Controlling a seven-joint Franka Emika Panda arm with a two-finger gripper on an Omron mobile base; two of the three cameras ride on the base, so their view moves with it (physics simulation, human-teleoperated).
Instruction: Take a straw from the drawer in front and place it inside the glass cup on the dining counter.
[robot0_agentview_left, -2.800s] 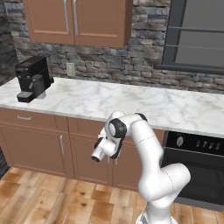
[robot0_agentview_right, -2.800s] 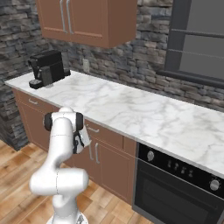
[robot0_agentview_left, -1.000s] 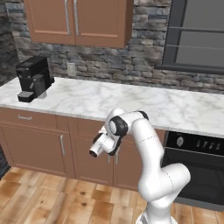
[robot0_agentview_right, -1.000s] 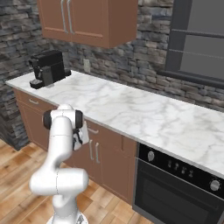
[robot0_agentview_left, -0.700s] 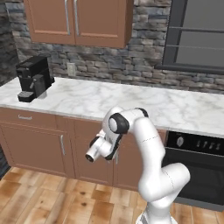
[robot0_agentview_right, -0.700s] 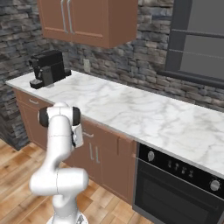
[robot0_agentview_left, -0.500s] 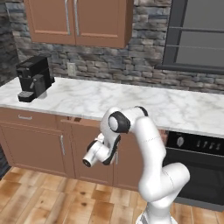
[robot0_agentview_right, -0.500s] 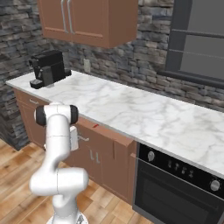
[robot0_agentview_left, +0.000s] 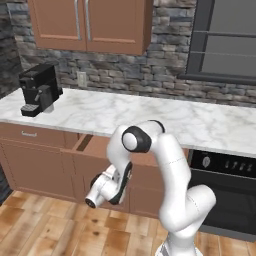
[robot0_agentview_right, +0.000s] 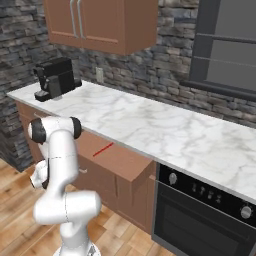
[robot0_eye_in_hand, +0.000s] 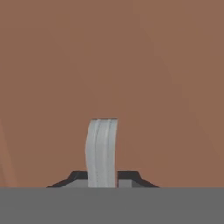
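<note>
Jaws closed on the silver bar handle (robot0_eye_in_hand: 102, 151) of the drawer (robot0_agentview_right: 125, 165), gripper (robot0_eye_in_hand: 103, 177) pressed to the brown front. Drawer: pulled out from beneath the marble counter (robot0_agentview_right: 165, 132). Straw (robot0_agentview_right: 103, 149): red, lying inside the drawer, below the counter edge.

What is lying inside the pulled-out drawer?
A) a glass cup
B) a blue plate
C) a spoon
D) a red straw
D: in the right base view a thin red straw lies on the floor of the open drawer, under the edge of the marble counter.
</note>
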